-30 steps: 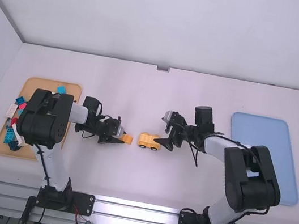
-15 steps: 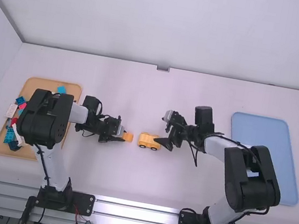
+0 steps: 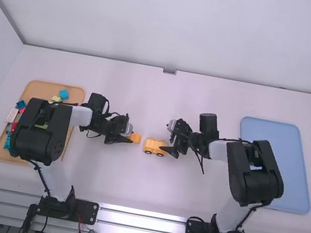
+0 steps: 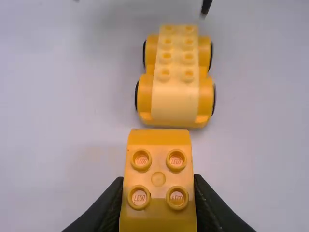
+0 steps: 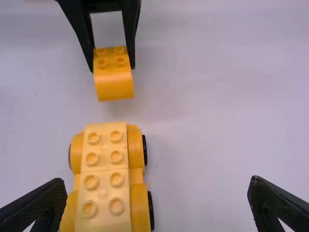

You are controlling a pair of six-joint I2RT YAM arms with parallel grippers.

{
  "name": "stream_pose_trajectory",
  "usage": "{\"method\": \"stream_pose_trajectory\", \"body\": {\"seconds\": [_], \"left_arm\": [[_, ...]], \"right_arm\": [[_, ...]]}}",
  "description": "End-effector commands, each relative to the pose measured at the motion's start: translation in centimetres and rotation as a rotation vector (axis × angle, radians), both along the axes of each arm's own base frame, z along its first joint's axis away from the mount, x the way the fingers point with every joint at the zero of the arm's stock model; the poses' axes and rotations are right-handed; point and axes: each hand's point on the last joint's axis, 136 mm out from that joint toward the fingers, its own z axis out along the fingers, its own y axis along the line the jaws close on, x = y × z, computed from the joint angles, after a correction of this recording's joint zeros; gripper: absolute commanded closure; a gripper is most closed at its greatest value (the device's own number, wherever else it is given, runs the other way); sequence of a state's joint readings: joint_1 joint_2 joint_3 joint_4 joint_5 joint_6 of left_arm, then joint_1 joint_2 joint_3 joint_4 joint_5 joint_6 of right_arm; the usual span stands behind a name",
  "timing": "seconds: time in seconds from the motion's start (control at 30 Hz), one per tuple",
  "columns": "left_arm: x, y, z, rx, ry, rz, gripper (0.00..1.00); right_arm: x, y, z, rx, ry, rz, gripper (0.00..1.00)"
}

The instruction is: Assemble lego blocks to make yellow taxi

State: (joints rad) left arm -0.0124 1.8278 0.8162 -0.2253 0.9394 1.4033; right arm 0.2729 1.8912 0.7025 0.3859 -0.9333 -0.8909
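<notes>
In the high view my left gripper (image 3: pixel 125 138) points toward the middle, just left of the yellow car base (image 3: pixel 155 146). My right gripper (image 3: pixel 169 146) is at the base's right end. The left wrist view has my left gripper (image 4: pixel 158 180) shut on an orange-yellow curved block (image 4: pixel 158 175) with studs up; past it stands the wheeled base (image 4: pixel 176 87), topped by pale yellow bricks. From the right wrist, my right gripper (image 5: pixel 159 193) is wide open, the base (image 5: pixel 105 169) between its fingers, closer to one. The held block (image 5: pixel 112 77) appears raised beyond the base's far end.
A wooden tray (image 3: pixel 58 89) with several coloured bricks lies at the left, partly behind the left arm. On the right rests a blue tray (image 3: pixel 281 149), its near part overlapped by the right arm.
My left gripper has shifted slightly up toward the high camera, carrying the orange-yellow block. The right arm's elbow has swung inward and its gripper has moved slightly. The car base has stayed put.
</notes>
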Motion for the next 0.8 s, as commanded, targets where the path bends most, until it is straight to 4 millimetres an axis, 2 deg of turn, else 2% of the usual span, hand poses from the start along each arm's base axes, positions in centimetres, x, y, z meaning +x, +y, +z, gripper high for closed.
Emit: {"method": "stream_pose_trajectory", "body": {"seconds": [0.0,0.17,0.33,0.53,0.77], "left_arm": [[0.5,-0.6,2.2,-0.021,-0.013,0.022,0.82],[1.6,-0.9,3.6,-0.068,0.026,0.1,0.84],[0.7,-2.8,4.2,-0.108,0.025,0.035,0.85],[-0.2,-4.7,4.2,-0.105,0.017,-0.027,0.88],[-0.5,-5.0,4.2,-0.104,0.041,-0.022,0.9]], "right_arm": [[-2.7,0.5,-1.3,0.078,0.029,0.101,0.01],[-2.9,0.8,-2.1,0.11,0.013,0.095,0.01],[-2.6,1.1,-4.0,0.055,0.022,0.04,0.01],[-2.2,1.2,-4.8,0.066,0.053,0.007,0.01],[-2.4,1.2,-5.2,0.057,0.038,0.023,0.02]]}}
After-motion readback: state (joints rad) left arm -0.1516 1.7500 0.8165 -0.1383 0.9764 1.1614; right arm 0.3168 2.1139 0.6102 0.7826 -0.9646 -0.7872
